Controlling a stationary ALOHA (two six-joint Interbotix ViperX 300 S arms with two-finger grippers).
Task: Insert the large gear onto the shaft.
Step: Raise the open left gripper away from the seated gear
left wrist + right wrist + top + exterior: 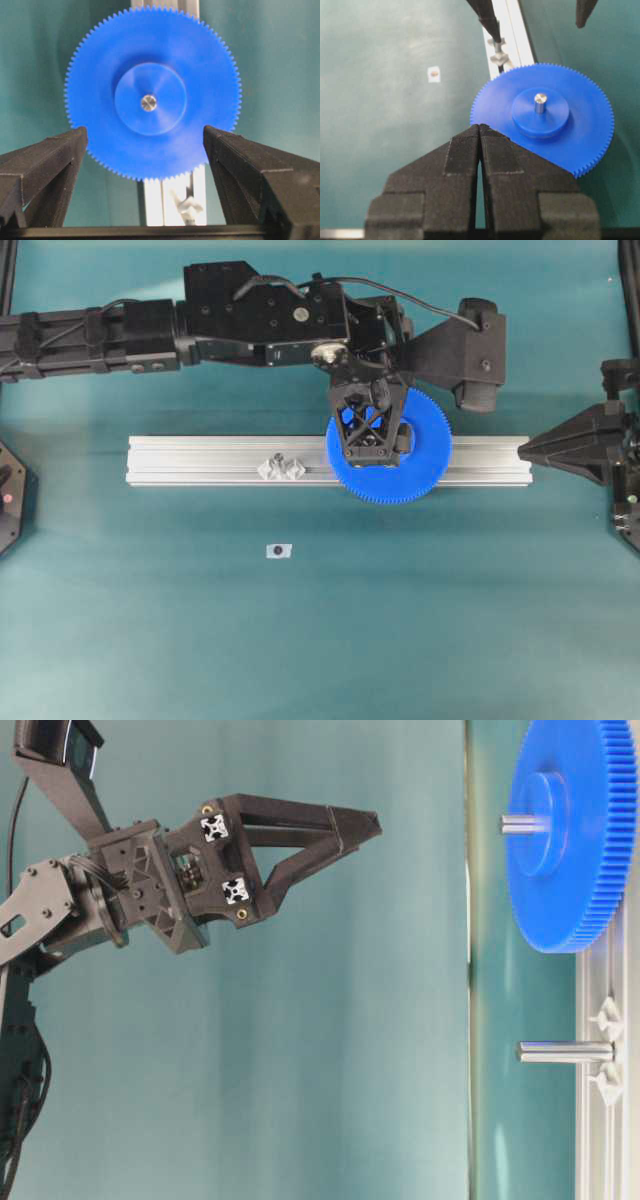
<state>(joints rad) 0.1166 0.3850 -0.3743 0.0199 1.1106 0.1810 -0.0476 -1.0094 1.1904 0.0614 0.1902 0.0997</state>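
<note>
The large gear (415,475) lies flat on the aluminium rail (200,460) with the shaft (540,101) passing up through its centre hole; the pin's tip stands clear above the raised hub (150,98) in both wrist views and in the table-level view. Judged from these views, the insertion itself is done: the gear sits square on the rail, level rather than tilted, with nothing gripping it.

The left hand (145,145) is above the gear with its two fingers (50,160) spread wide apart, one to each side of the wheel and touching nothing. In the table-level view the same hand (365,825) is well apart from the gear face. What appears to be left is only for this arm to draw clear.

The right hand (480,135) rests at the right end of the rail, its fingers pressed together and holding nothing. It is near the gear's toothed rim but apart from it.

A second upright pin (565,1051), bare of any gear, stands further along the rail between two small clear mounts (282,468).

On the teal tabletop (450,620), well apart from the rail, lies a small pale tag (279,551) with a dark spot at its centre. It is too small to tell whether it carries writing. No brand, label or legible text shows on the gear, the rail or either arm in any view.
</note>
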